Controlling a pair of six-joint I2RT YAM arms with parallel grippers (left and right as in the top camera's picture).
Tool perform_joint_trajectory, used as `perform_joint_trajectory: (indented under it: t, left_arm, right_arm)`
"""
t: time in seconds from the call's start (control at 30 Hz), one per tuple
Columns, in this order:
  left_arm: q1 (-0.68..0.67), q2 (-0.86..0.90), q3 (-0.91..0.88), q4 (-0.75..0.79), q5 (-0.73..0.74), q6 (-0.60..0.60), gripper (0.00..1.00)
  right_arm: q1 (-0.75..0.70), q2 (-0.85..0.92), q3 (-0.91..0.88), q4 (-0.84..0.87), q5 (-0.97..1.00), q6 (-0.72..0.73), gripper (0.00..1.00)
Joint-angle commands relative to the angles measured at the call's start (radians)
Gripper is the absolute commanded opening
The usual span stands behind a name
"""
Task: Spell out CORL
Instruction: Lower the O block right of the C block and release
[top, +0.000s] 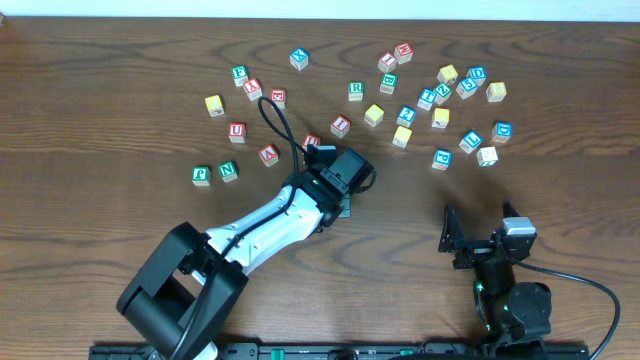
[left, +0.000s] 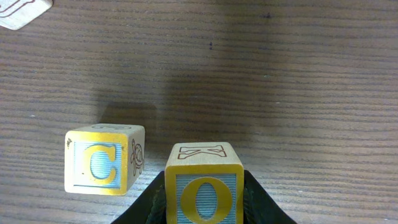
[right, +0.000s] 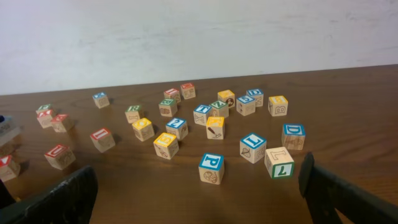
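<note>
Left wrist view first: a yellow-framed O block (left: 204, 190) is being clamped between the dark fingers (left: 146, 208) of the left gripper (left: 204, 208), with a K being shown on its top face. Just to its left, a C block (left: 102, 162) is being seen standing on the wooden table (left: 280, 74), close beside the O but with a narrow gap between them. Whether the O is touching the wood cannot be told, its base being cut off by the frame. From overhead, both letters are being hidden under the left arm (top: 270, 215), which is being stretched toward mid-table. The right gripper (top: 478, 228) is being shown released, its fingers (right: 62, 199) spread wide apart, near the front edge. Loose blocks (top: 374, 115) are being seen scattered across the far side, a green R (top: 356, 90) among them.
</note>
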Motion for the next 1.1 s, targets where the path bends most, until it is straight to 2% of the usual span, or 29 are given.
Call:
perform_joint_trajectory:
  t: [0.0,1.07]
  left_arm:
    - [0.000,0.026,-0.015,0.007,-0.026,0.032,0.08]
    - [0.003,0.079,-0.016,0.025,-0.065,0.047,0.08]
  right_arm:
    - [-0.013,-0.005,-0.001,-0.004,-0.002,0.011,0.99]
    - [-0.013,-0.005,-0.001,-0.004,-0.002,0.011,0.99]
